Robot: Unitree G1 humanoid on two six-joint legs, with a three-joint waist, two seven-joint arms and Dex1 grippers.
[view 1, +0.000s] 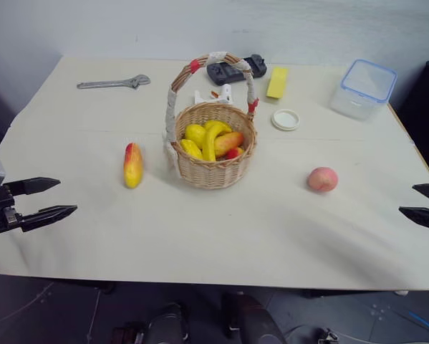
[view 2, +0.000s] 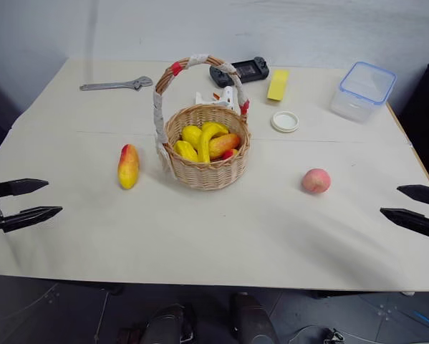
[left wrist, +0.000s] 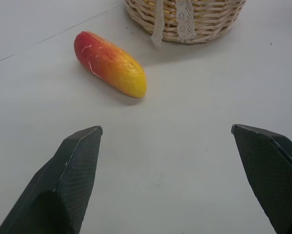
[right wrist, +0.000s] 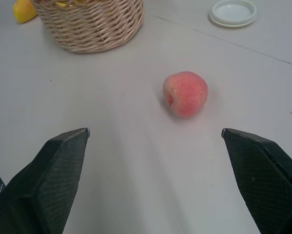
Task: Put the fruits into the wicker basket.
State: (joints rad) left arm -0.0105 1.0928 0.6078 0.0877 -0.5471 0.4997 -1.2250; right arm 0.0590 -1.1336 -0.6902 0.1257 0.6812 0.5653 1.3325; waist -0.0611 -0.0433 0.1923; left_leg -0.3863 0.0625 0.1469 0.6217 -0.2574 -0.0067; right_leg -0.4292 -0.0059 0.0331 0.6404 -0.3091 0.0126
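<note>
Currently pre-grasp: left gripper (view 1: 53,198) and right gripper (view 1: 427,204) hover wide open and empty, mango (view 1: 132,165) left of wicker basket (view 1: 215,153), peach (view 1: 322,179) to its right; next, reach for either fruit.

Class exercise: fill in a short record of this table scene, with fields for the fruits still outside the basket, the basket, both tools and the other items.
mango: lying on table, left of basket
peach: on table, right of basket
wicker basket: centre, already holds yellow and red fruit
left tool: open, empty, apart from mango
right tool: open, empty, apart from peach
far side: wrench, sponge, clear box, white lid
</note>
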